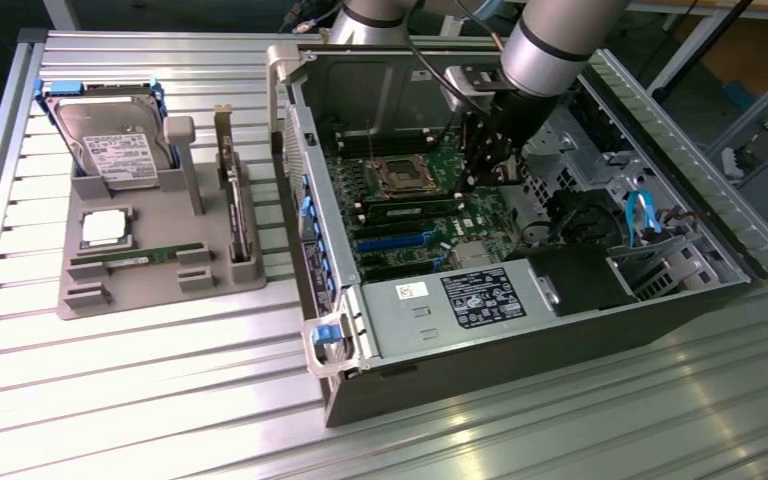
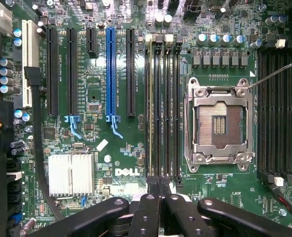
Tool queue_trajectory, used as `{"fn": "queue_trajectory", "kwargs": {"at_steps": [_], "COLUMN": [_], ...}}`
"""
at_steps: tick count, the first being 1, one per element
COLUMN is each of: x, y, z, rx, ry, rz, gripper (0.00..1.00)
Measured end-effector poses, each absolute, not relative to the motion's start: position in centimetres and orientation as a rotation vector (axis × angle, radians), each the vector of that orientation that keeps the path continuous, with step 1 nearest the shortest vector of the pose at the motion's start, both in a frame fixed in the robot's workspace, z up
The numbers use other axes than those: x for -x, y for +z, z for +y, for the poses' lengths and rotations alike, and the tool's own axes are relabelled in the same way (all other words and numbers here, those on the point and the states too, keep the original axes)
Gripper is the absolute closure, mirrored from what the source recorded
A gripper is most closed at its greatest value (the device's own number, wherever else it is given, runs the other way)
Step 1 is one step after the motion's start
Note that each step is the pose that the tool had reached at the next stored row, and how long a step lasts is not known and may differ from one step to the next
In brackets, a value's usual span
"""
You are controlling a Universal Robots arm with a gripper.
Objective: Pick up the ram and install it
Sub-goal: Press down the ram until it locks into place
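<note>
Closed tight, the hand [image 2: 158,197] holds nothing and hovers over the motherboard's memory slots [image 2: 161,106]. From the exterior view's left, the ram [image 1: 137,257] stands on its long edge in the grey holder [image 1: 157,285] on the surface, well apart from the open computer case [image 1: 518,300].

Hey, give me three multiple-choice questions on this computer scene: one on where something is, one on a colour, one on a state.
1. Where is the hard drive? A on a shelf B in the gray holder C on the floor
2. What colour is the long slot between black slots? A red B blue C yellow
3. How is the claw? A shut B wide open C gripping a cable
B: it stands in the holder beside the case. B: blue among black slots. A: its fingers meet.
</note>
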State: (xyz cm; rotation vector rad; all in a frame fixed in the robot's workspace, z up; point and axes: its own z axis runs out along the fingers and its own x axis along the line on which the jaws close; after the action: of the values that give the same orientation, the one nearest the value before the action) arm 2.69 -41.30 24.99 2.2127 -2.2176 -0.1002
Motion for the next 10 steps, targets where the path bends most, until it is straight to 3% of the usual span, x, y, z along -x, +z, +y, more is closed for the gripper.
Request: {"fn": "queue_trajectory", "kwargs": {"at_steps": [10], "x": [0.4], "y": [25.0], "z": [-41.2], "rx": [-2.213], "ry": [-0.1], "rz": [-2.218], "gripper": [0.9]}}
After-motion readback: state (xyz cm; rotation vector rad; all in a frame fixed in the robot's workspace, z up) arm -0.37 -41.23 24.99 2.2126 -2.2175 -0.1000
